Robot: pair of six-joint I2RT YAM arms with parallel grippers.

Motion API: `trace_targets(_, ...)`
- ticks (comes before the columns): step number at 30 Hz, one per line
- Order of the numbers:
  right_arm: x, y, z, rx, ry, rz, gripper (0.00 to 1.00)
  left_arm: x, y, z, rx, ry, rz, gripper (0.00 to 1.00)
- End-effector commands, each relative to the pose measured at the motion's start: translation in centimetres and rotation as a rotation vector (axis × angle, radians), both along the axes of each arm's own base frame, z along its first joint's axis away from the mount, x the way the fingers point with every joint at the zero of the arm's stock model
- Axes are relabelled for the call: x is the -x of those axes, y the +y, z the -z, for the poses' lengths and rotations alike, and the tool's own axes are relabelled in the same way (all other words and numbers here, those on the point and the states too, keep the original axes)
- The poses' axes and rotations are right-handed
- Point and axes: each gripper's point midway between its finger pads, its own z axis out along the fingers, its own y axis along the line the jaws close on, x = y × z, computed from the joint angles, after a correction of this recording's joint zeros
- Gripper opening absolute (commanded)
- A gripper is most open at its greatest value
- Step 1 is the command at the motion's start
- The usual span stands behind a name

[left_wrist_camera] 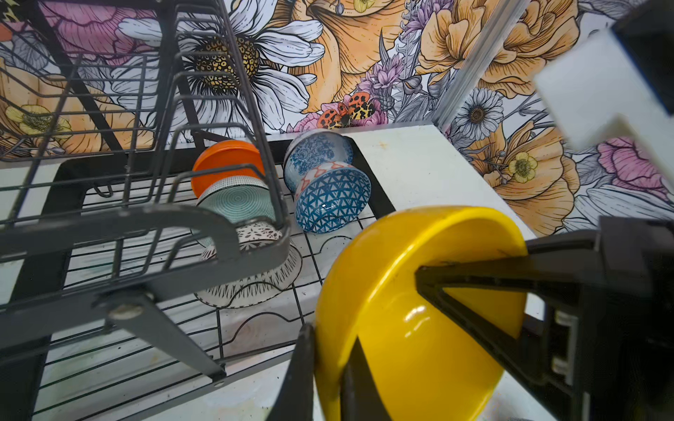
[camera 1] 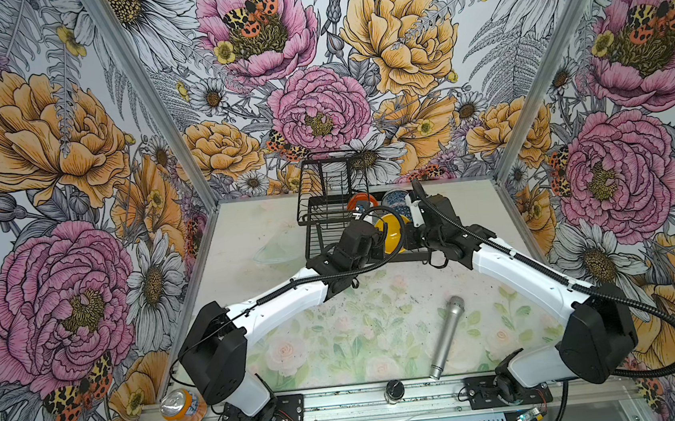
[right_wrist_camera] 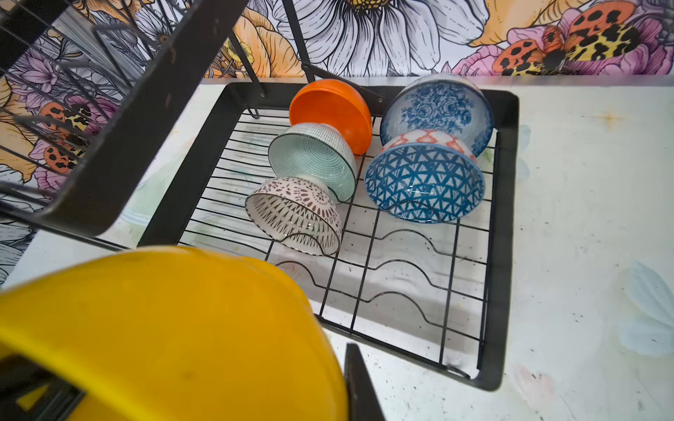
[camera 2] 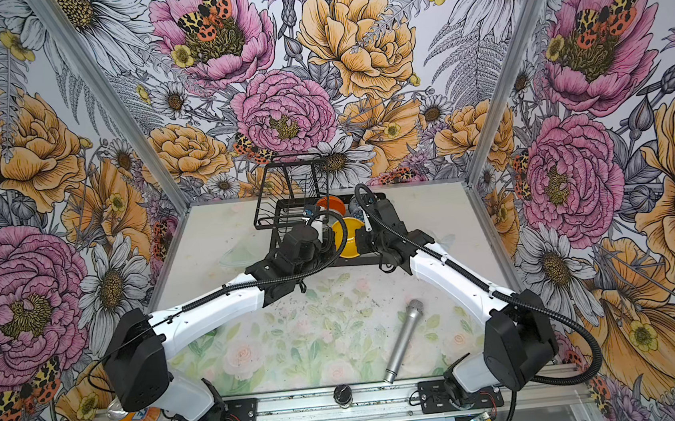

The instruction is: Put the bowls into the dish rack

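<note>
Holding the yellow bowl (camera 1: 387, 232) up on its edge over the front part of the dish rack (right_wrist_camera: 507, 182), at the back of the bench (camera 1: 377, 299). Pinching its rim with the left fingers (left_wrist_camera: 301, 379), clenched tight with one inside the bowl and one outside. Pinching another part of the rim with the right fingers (left_wrist_camera: 510, 273) too, clenched the same way. Showing the shiny inside of the bowl in the left wrist view and both top views, and only its round back in the right wrist view. Pointing its mouth toward the left arm's side, and its bottom toward the right arm's side. Hiding the fingers behind the wrists in both top views. Not showing anywhere if the bowl is touching the wires. Showing five more bowls best in the right wrist view, all resting on their edges in two rows going from front to back: the orange bowl (right_wrist_camera: 328, 105), teal bowl (right_wrist_camera: 313, 156) and white bowl (right_wrist_camera: 291, 215) in the left row, the blue flower bowl (right_wrist_camera: 437, 109) and blue triangle bowl (right_wrist_camera: 423, 182) in the right row. Leaving a silver microphone (camera 1: 447, 335) lying flat well apart, near the bench's front.
</note>
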Motion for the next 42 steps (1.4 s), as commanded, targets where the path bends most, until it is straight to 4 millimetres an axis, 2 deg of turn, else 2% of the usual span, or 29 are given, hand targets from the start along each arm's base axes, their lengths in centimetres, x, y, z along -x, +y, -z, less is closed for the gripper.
trace_targets(1, 0.3, 1.5, -2.5, -0.063, -0.053, -0.074, 0.00, 0.0, -0.7, -1.5, 0.060, -0.015, 0.062, 0.00)
trace_targets(7, 0.5, 0.5, -2.9, -0.041, -0.077, -0.054, 0.00, 0.8, -0.2, -0.3, -0.008, 0.036, 0.126, 0.00)
trace_targets(8, 0.5, 0.3, -2.8, -0.032, -0.080, -0.051, 0.00, 1.0, 0.1, -0.2, -0.032, 0.048, 0.137, 0.12)
trace_targets(12, 0.3, -0.5, -2.4, 0.005, -0.088, -0.041, 0.00, 2.2, 1.1, 0.1, -0.142, 0.090, 0.208, 0.80)
trace_targets(13, 0.3, -0.5, -2.3, 0.015, -0.091, -0.044, 0.00, 2.4, 1.4, 0.2, -0.166, 0.097, 0.214, 0.94)
trace_targets(14, 0.2, -0.7, -2.2, 0.027, -0.096, -0.044, 0.00, 2.6, 1.8, 0.2, -0.188, 0.107, 0.214, 0.99)
trace_targets(22, -0.7, -2.0, -3.0, 0.160, -0.171, -0.058, 0.00, 3.8, 4.8, -0.3, -0.208, 0.131, 0.200, 0.99)
trace_targets(29, -1.7, -2.8, -3.5, 0.272, -0.231, -0.076, 0.00, 4.1, 7.0, 0.2, -0.213, 0.152, 0.172, 0.99)
trace_targets(42, -4.3, -4.8, -3.4, 0.531, -0.300, -0.046, 0.00, 4.1, 7.3, 0.9, -0.205, 0.174, 0.175, 0.99)
